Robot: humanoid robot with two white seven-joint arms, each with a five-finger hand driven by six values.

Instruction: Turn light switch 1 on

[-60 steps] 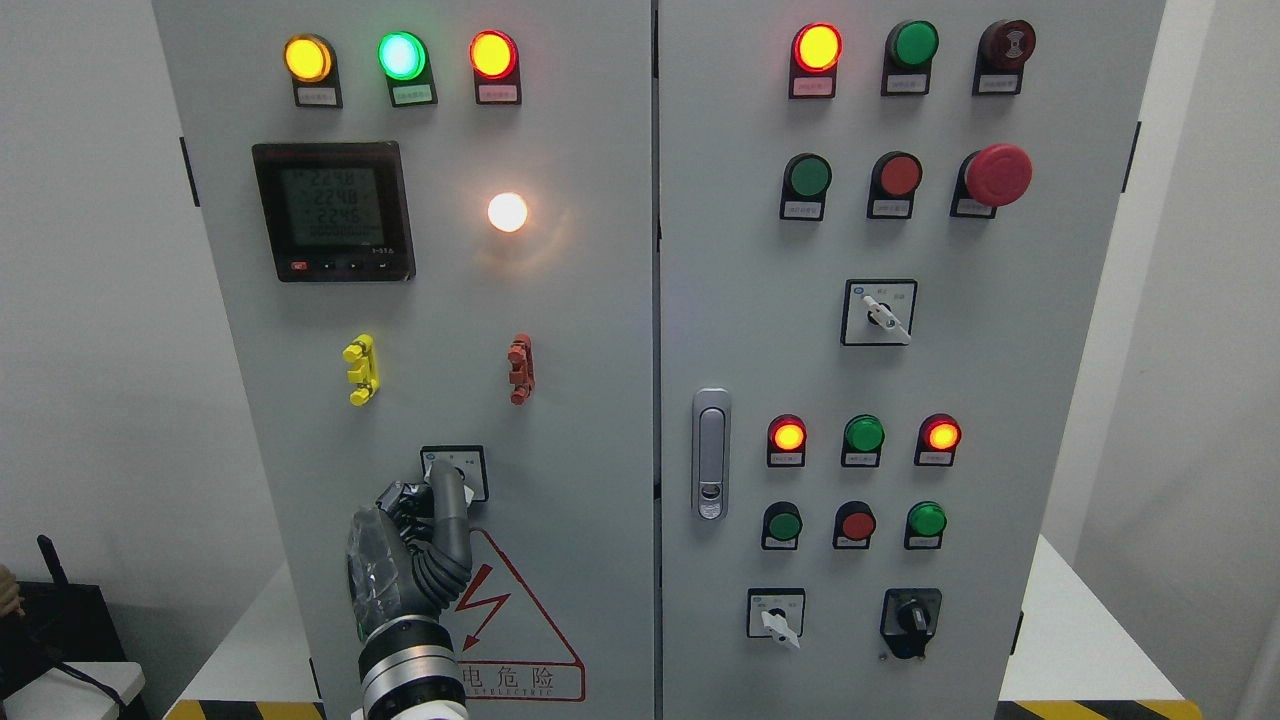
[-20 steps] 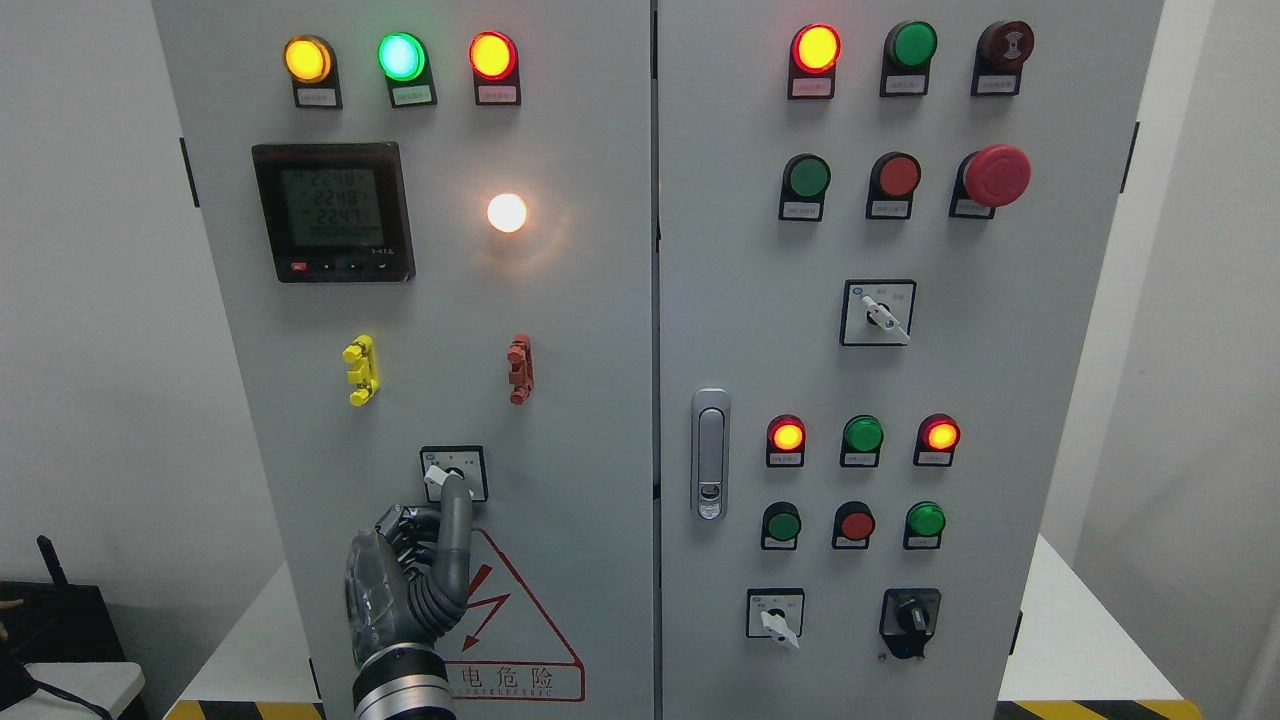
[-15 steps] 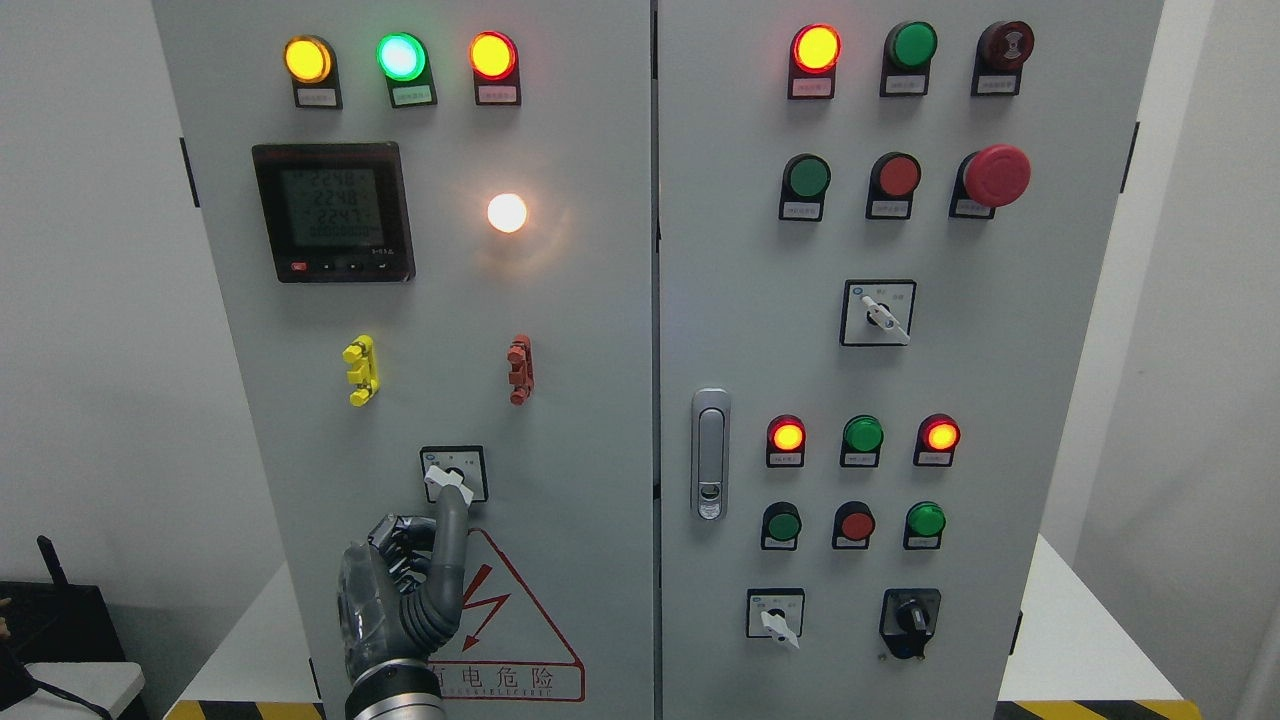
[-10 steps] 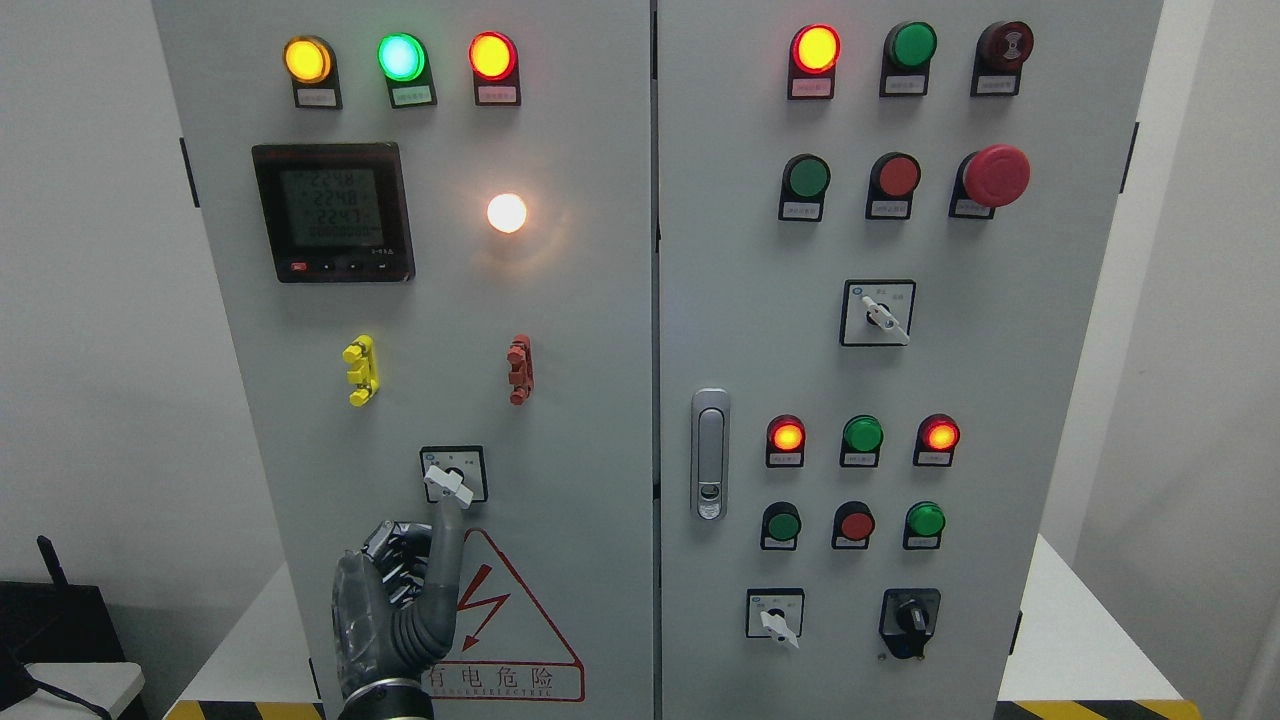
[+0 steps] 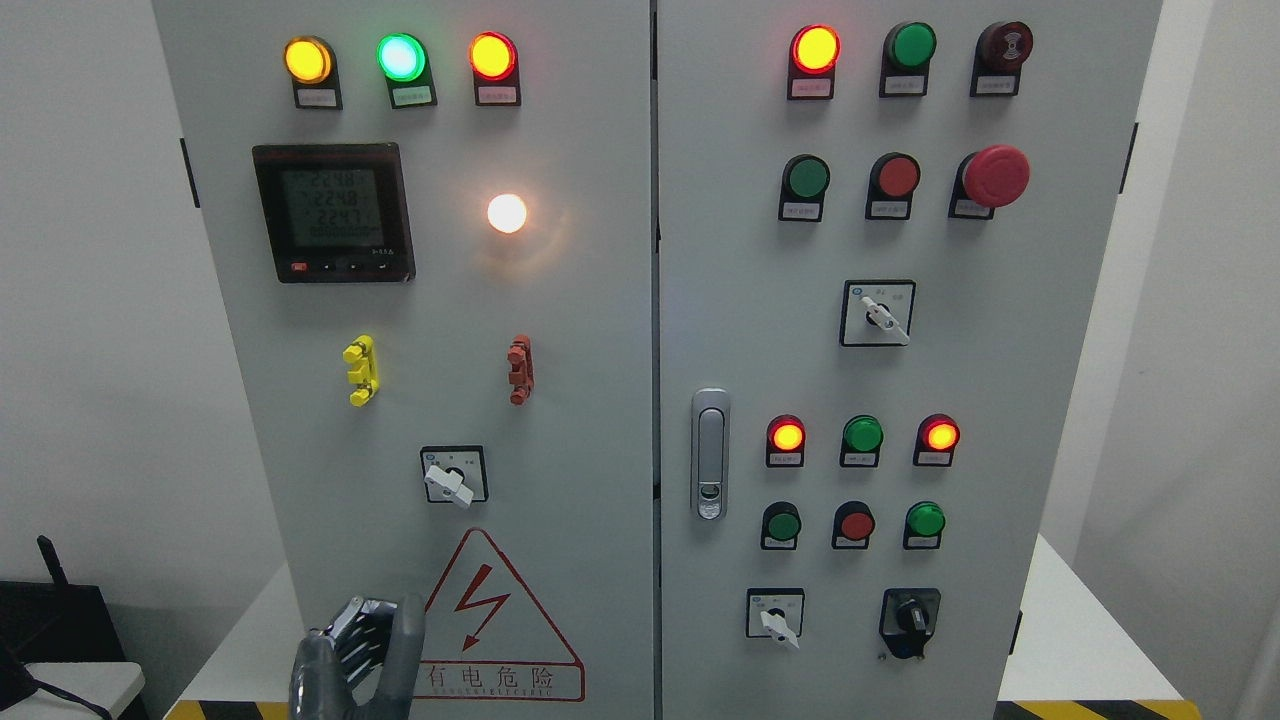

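A rotary light switch [image 5: 452, 476] sits low on the left cabinet door [image 5: 580, 400], in a black-framed square plate. Its white lever slants from upper left down to lower right. Above it a round white lamp [image 5: 507, 212] glows. My left hand [image 5: 372, 630] is at the bottom edge, well below and left of the switch and touching nothing. One finger sticks up beside the warning triangle and the other fingers are curled. My right hand does not show.
A digital meter [image 5: 333, 211], yellow [image 5: 360, 370] and red [image 5: 520, 369] clips and three lit lamps are on the left door. The right door has a handle [image 5: 710, 454], push buttons, a red emergency button [image 5: 995, 176] and more rotary switches [image 5: 878, 313].
My left hand has drawn down and left, away from the switch it was touching, leaving the white lever uncovered. The white lamp stays lit throughout.
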